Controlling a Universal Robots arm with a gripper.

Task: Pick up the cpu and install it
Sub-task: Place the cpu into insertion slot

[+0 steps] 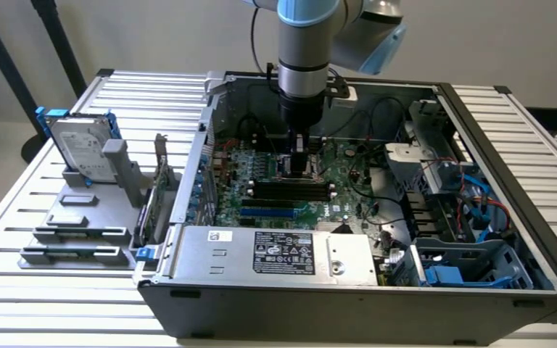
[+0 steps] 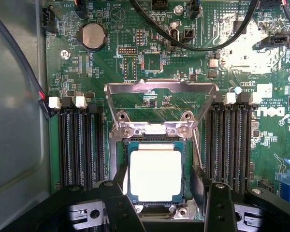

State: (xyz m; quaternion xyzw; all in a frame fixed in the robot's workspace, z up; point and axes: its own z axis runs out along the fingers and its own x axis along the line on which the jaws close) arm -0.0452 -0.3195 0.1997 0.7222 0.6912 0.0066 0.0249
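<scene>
While the cpu (image 2: 154,169) lies flat in its socket on the motherboard (image 2: 268,159), beside the hinged-up retention frame (image 2: 159,88), we find the gripper (image 1: 298,163) at eleven o'clock from the case (image 1: 356,297) centre in the exterior view. Its fingers (image 2: 117,205) are released, straddling the chip and gripping nothing. We judge the cpu light, rigid, slick-topped and fragile underneath, so we grasp it only by opposite edges.

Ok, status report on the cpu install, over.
Gripper low over cpu, jaws open. Chip flat on motherboard, load plate raised. No obstruction seen.
</scene>
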